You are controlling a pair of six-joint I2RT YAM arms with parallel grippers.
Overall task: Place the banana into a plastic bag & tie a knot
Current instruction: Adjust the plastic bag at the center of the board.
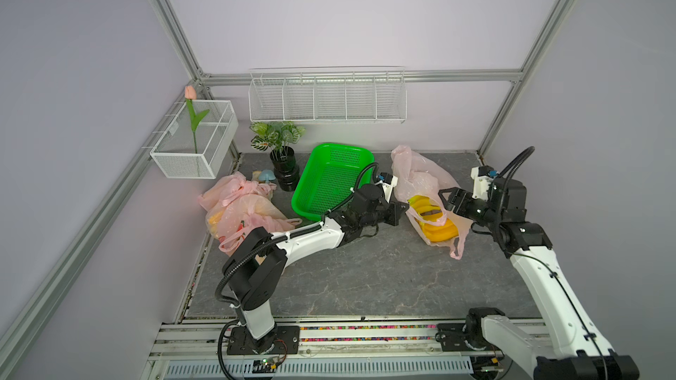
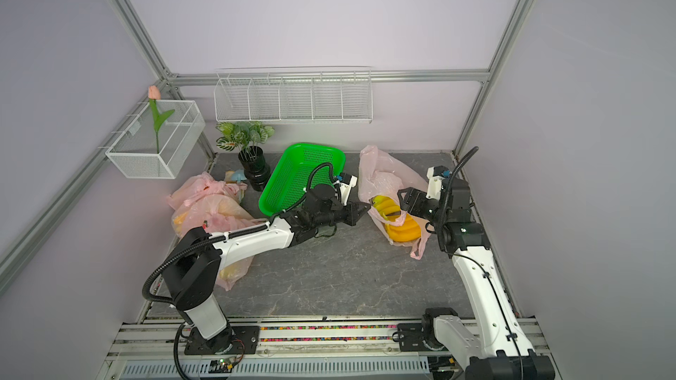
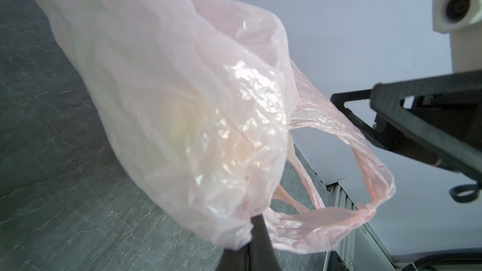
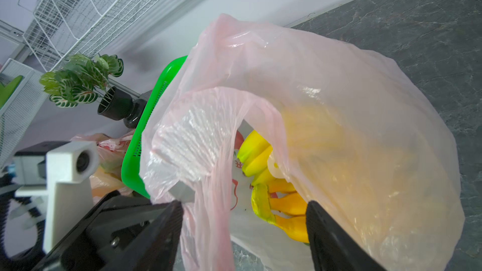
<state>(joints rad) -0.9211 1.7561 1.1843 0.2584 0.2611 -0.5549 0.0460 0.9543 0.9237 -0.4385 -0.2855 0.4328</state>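
Pink, limp, slippery plastic bag (image 1: 420,177) on the table (image 1: 365,272) holds the weighty-looking banana (image 1: 420,202); your left gripper (image 1: 402,209) pinches its rim, right gripper (image 4: 245,204) gapes empty, so grasp its handles (image 1: 456,250).

**Bag loaded, grippers at its mouth**

A pink plastic bag (image 2: 384,177) is seen near the table's (image 2: 329,279) far right corner, with yellow bananas (image 2: 402,230) inside. The left gripper (image 2: 364,210), jaws together, is set against the bag's mouth. The right gripper (image 2: 403,202) is spread opposite.
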